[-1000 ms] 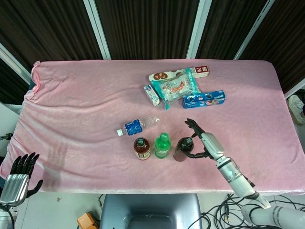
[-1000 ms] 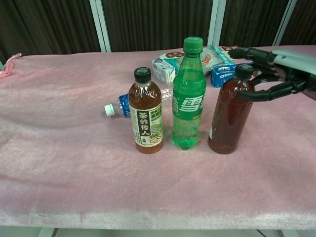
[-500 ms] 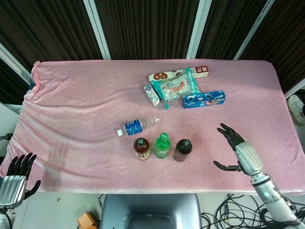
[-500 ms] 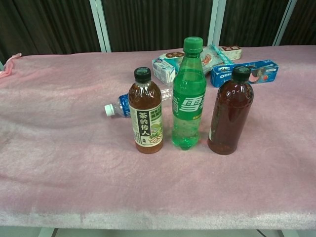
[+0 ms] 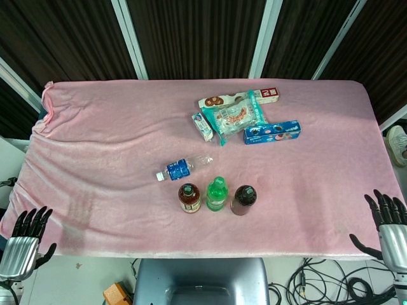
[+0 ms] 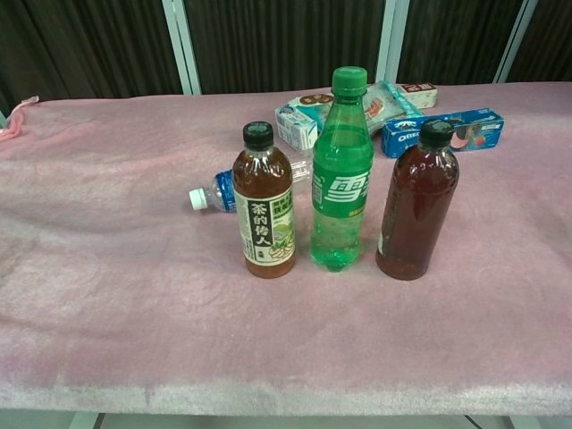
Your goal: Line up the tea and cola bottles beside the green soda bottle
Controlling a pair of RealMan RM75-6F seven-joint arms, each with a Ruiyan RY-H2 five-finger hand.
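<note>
Three bottles stand upright in a row near the table's front edge. The green soda bottle is in the middle, the tea bottle on its left, the dark cola bottle on its right. None touches another. My right hand hangs off the table's front right corner, fingers spread, holding nothing. My left hand is below the front left corner, fingers apart and empty. The chest view shows neither hand.
A clear water bottle with a blue label lies on its side just behind the row. Snack packs, a small carton and a blue biscuit box lie further back. The pink cloth covers the table.
My right hand has let go of the cola bottle and drawn back right, off the table's front corner. The cola bottle stays standing. The left hand barely moved.
</note>
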